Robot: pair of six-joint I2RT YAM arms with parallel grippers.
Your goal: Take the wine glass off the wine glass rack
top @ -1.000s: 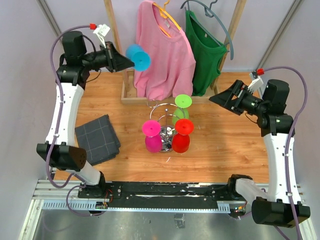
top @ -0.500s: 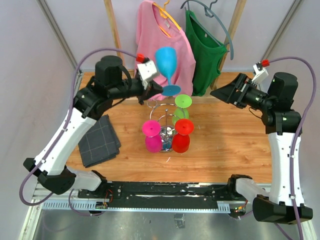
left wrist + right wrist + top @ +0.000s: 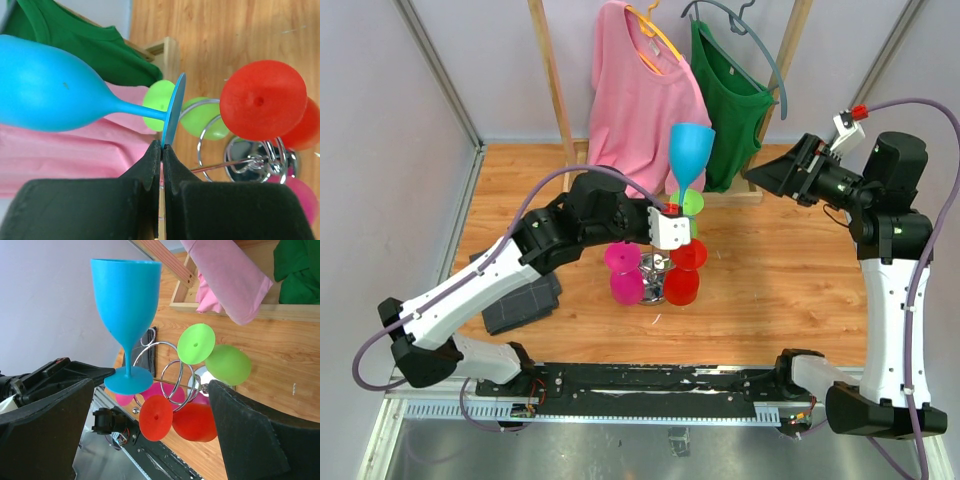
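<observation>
My left gripper is shut on the foot rim of a blue wine glass and holds it upright above the chrome wire rack. A green glass, a red glass and a pink glass hang upside down on the rack. My right gripper is open and empty, held high to the right of the rack.
A wooden clothes rack at the back holds a pink shirt and a green shirt on hangers. A dark grey folded cloth lies on the wooden table at the left, partly under my left arm.
My left arm has swung from the back left to over the rack, carrying the blue glass and turning it upright. My right gripper has risen slightly.
</observation>
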